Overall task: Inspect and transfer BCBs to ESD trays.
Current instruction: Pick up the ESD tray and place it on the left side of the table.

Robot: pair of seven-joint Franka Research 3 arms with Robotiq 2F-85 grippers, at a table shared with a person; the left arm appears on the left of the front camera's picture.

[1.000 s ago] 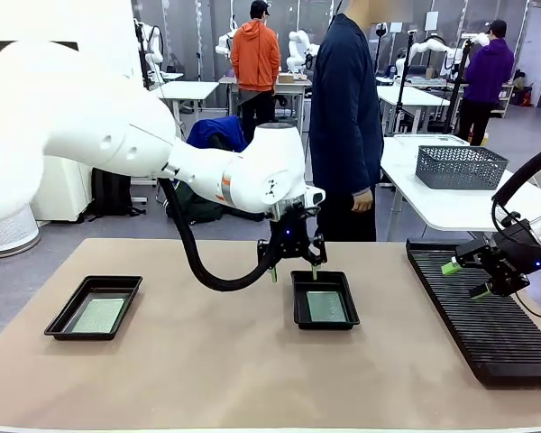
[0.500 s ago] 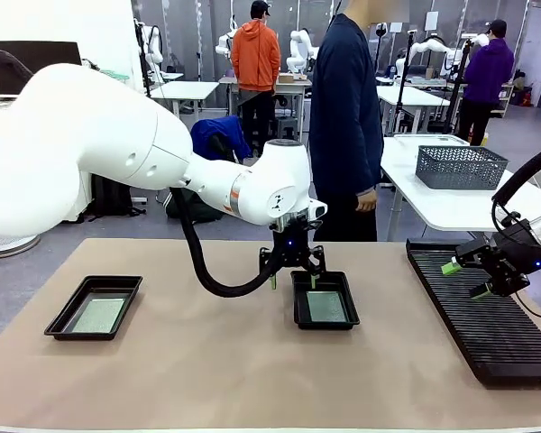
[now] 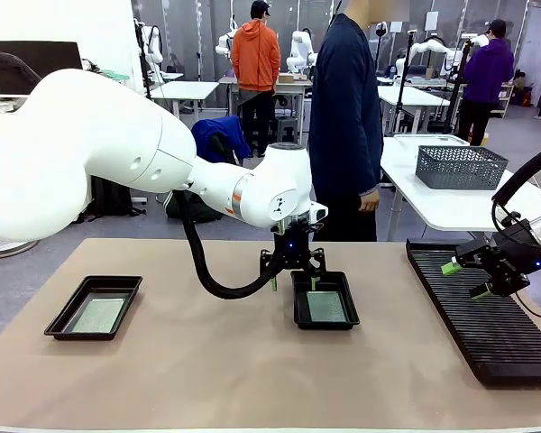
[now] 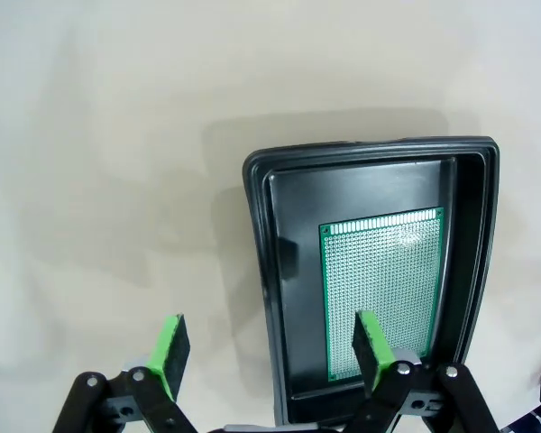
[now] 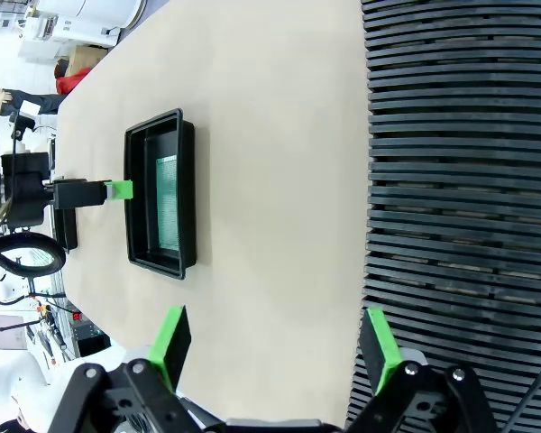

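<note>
Left end effector hovering over the near-centre ESD tray, fingers spread apart and holding nothing, one green pad above the tray's interior and the other out over the bare surface; a BCB lying flat inside that tray, a second board resting in the other tray off to the left. Right end effector likewise wide open and empty, poised above the ribbed black rack. Looks like the grasping step just beginning: probably calls for closing the fingers at the tray.
</note>
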